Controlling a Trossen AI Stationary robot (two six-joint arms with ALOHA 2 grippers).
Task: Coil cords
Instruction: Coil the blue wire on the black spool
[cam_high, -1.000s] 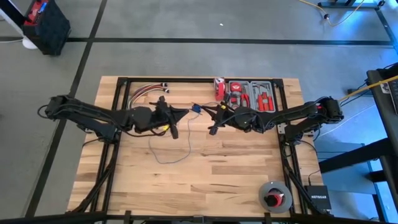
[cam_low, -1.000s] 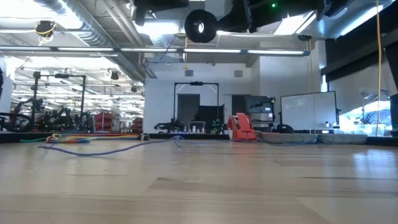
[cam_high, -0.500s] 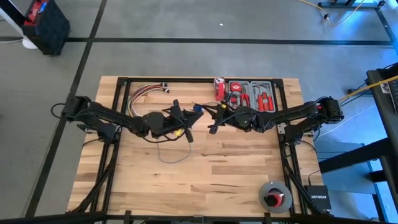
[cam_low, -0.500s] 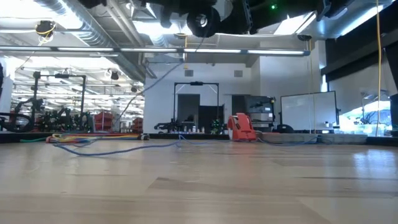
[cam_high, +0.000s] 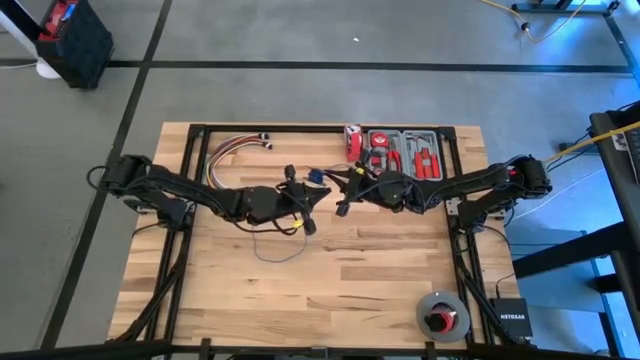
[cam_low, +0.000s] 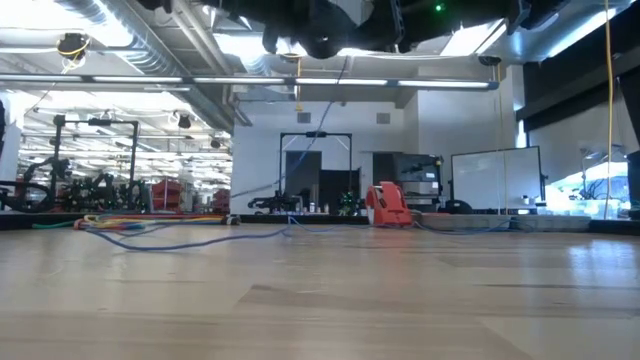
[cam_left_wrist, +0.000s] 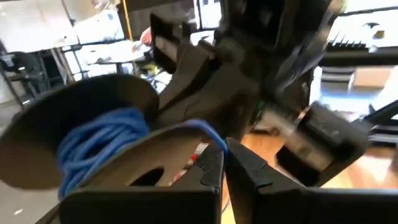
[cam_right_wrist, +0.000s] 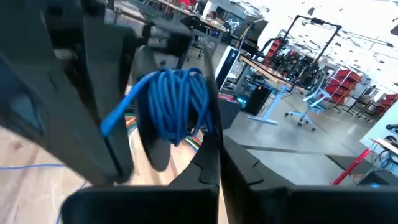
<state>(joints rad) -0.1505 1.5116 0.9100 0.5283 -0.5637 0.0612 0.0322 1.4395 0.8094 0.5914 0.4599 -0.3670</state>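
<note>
I had the left gripper (cam_high: 309, 196) pinched on the cord (cam_left_wrist: 198, 127) just beside the spool (cam_right_wrist: 177, 106), which the right gripper (cam_high: 341, 194) gripped by its rim, while the slack cord trailed down from my left gripper onto the table (cam_high: 380, 270).

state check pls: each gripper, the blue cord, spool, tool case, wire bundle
left gripper: shut on the cord, raised at table centre
right gripper: shut on the spool
spool: held up, partly wound
cord: slack loop on table
tool case: open
wire bundle: lying loose
</note>
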